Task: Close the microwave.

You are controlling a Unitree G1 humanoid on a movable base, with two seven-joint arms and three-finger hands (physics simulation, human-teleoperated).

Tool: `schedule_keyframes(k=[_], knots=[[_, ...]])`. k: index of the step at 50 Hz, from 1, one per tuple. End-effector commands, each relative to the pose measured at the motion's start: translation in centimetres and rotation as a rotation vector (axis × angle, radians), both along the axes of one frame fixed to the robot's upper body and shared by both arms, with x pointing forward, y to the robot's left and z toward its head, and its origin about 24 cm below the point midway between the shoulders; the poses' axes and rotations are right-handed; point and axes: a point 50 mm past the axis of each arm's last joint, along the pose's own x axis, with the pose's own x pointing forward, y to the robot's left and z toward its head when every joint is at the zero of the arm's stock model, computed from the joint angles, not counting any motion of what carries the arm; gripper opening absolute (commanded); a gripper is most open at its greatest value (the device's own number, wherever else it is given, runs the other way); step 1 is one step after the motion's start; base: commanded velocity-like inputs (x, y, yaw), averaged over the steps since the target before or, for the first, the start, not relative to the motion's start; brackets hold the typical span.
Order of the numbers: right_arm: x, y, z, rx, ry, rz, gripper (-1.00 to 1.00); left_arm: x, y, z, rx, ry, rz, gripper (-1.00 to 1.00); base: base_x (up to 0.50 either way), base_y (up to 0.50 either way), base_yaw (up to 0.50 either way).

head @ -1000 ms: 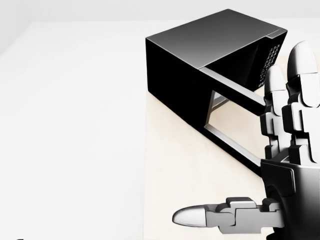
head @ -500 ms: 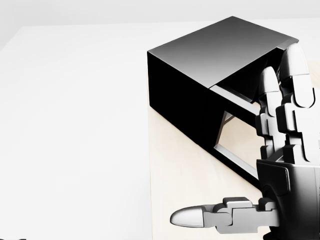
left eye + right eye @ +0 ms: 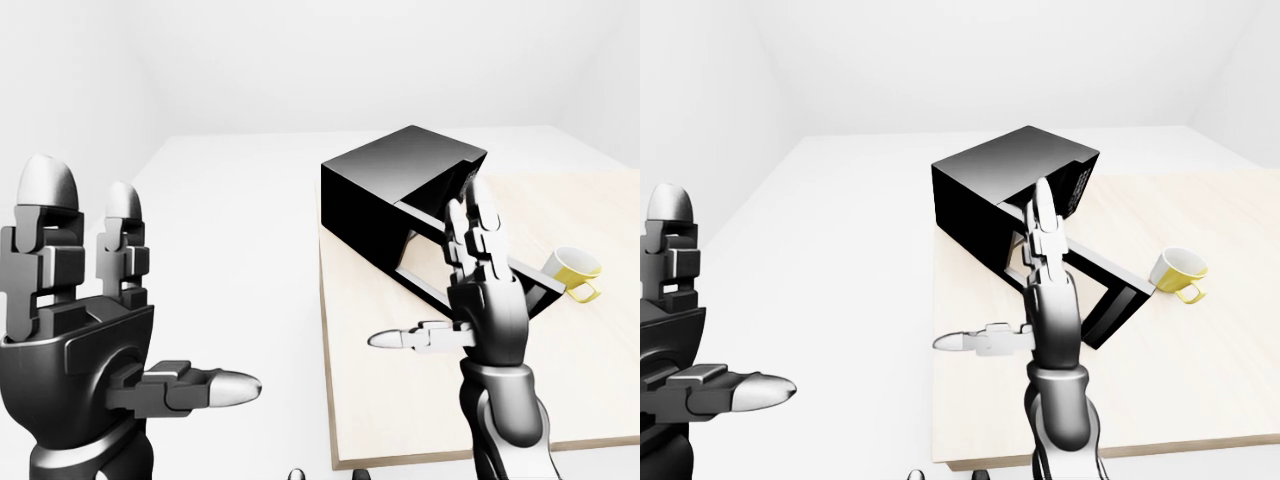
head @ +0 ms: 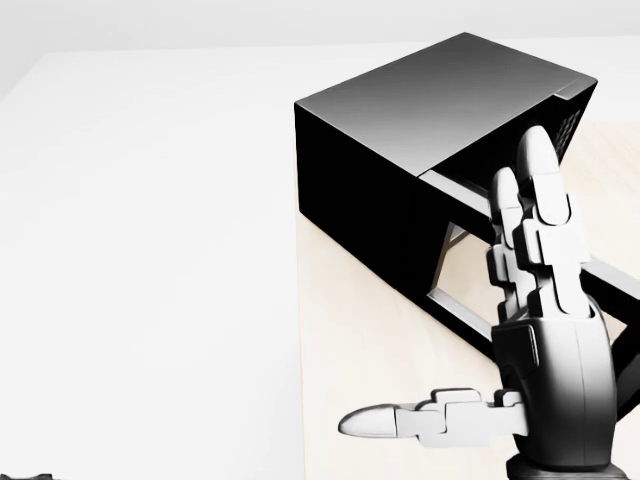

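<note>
**Right hand raised flat beside the open microwave door**

Left-eye view: The black microwave (image 3: pixel 385 195) sits at the far left corner of the pale wooden table (image 3: pixel 400 400), turned at an angle. Its door (image 3: pixel 478 272) stands swung out toward the right, a frame with a see-through window. The right hand (image 3: pixel 478 290) is upright just near of the door, two fingers (image 3: pixel 470 225) straight up and the thumb stretched out flat to the left: spread wide, holding nothing. Whether it touches the door cannot be told here. The left hand (image 3: pixel 85 330) fills the near left, well apart from the table, also wide, fingers up and thumb pointing right. A yellow mug (image 3: pixel 572 270) stands on the table to the right of the door's free edge.

Head view: The microwave (image 4: pixel 420 130) fills the upper right, its dotted panel at the far right end. The right hand (image 4: pixel 545 350) overlaps the door frame (image 4: pixel 455 270), fingertips reaching up to the cavity opening.

Right-eye view: The door (image 3: pixel 1110 290) shows clearly open, angled toward the yellow mug (image 3: pixel 1178 274), which lies just beside its outer end. The right hand (image 3: pixel 1045 300) stands in line with the door's hinge side; the left hand (image 3: pixel 680 350) is at the left edge, empty and wide.
</note>
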Motion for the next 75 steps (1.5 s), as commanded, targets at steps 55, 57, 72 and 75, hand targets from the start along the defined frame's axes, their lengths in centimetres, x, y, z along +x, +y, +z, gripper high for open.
schedule_keyframes(k=[55, 57, 72, 75], knots=[[7.0, -1.1, -13.2, 0.070, 0.484, -0.078, 1.00, 0.3, 0.0, -0.3, -0.003, 0.016, 0.002, 1.00, 0.00, 0.00, 0.00], [7.0, -1.1, -13.2, 0.072, 0.484, -0.077, 1.00, 0.3, 0.0, -0.3, -0.005, 0.016, 0.001, 1.00, 0.00, 0.00, 0.00], [7.1, -1.5, -13.4, 0.078, 0.492, -0.094, 1.00, 0.3, -0.1, -0.3, -0.007, 0.018, -0.003, 1.00, 0.00, 0.00, 0.00], [7.2, -1.6, -13.5, 0.081, 0.497, -0.090, 1.00, 0.3, -0.1, -0.3, -0.006, 0.017, -0.003, 1.00, 0.00, 0.00, 0.00]])
